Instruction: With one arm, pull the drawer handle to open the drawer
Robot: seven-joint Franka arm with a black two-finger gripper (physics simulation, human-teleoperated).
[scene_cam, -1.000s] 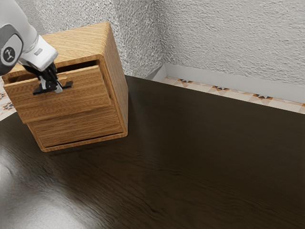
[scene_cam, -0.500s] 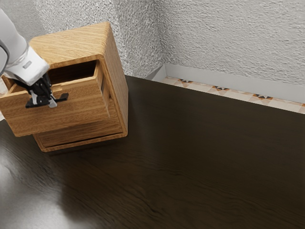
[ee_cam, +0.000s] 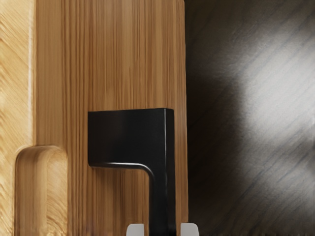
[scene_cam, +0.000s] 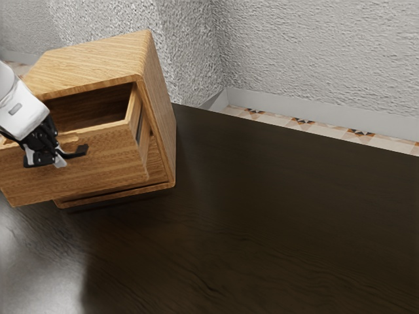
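Note:
A wooden cabinet (scene_cam: 118, 59) stands on the dark table at the exterior view's left. Its top drawer (scene_cam: 98, 160) is pulled well out, and its hollow inside (scene_cam: 88, 108) shows. A black handle (scene_cam: 71, 152) sits on the drawer front. My gripper (scene_cam: 44, 156) is shut on that handle around its middle. In the wrist view the black handle (ee_cam: 147, 147) runs down between my two pale fingertips (ee_cam: 136, 229) against the drawer front (ee_cam: 108, 59). The lower drawer (scene_cam: 111, 186) is shut.
The dark wooden table (scene_cam: 262, 229) stretches wide toward the exterior view's right and front. A rough grey wall (scene_cam: 294, 46) stands behind the cabinet, with a patterned floor strip (scene_cam: 314, 124) at its foot.
The top drawer has slid further out of the cabinet toward the exterior view's lower left, and my gripper moved with it, still shut on the handle.

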